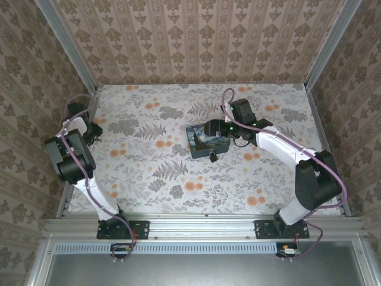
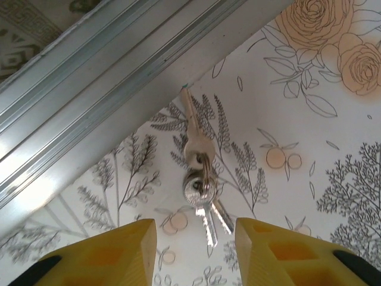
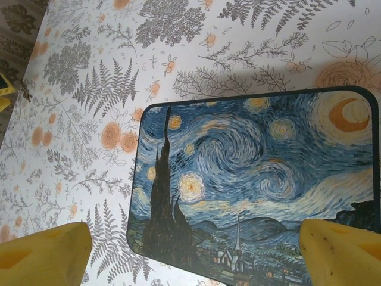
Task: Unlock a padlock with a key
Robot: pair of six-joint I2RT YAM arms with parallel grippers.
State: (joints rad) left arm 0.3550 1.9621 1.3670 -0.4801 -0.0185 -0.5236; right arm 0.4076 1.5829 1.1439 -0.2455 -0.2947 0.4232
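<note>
Walls (image 1: 196, 42): brown flower paper on three sides of the bench.
Bench (image 1: 149, 173): flat, with a white cloth full of ferns and orange flowers. It looks smooth, so small things may slide when pushed.
Metal rail (image 2: 89, 89): it runs along the bench's left edge, very close to the keys. I think it leaves little room on that side.
Picture box (image 3: 256, 179): a blue starry-night box in the middle of the bench.
Right fingers (image 3: 47, 253): wide open above the box, holding nothing. They should wait there, ready to hold the lock.
Left fingers (image 2: 113, 250): open over the keys, holding nothing.
Keys (image 2: 199, 179): a small bunch on a ring, lying flat just beside the rail, with one key pointing at it.
Step now: pick up the keys. Come straight down with one finger on each side of the ring, then close slowly so the bunch does not slip away.
Padlock (image 1: 212, 157): I think it is the small dark thing at the box's near edge. It is too small to be sure.
</note>
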